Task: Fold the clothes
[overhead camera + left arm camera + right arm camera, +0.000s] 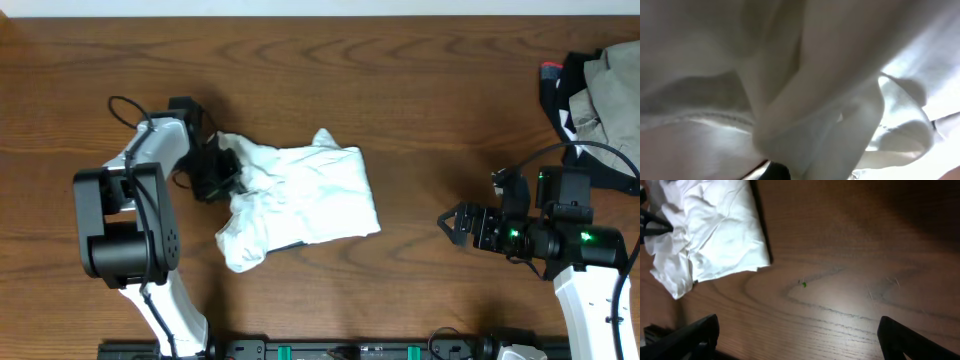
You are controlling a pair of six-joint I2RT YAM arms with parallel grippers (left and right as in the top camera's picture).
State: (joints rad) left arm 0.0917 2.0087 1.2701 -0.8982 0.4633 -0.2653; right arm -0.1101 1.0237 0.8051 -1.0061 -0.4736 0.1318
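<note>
The white clothes (300, 195) lie crumpled and partly folded left of centre on the wooden worktop (400, 80). The left pincer (216, 172) is clenched on their left edge, while the right pincer (452, 223) hangs released, well apart, near a heap of dark and tan garments (600, 90).

The clothes (300, 195) lie on the surface (420, 90) left of centre, the left jaws at their left edge, the right jaws well apart to their right, and a heap of other garments (600, 85) in the far right corner.
</note>
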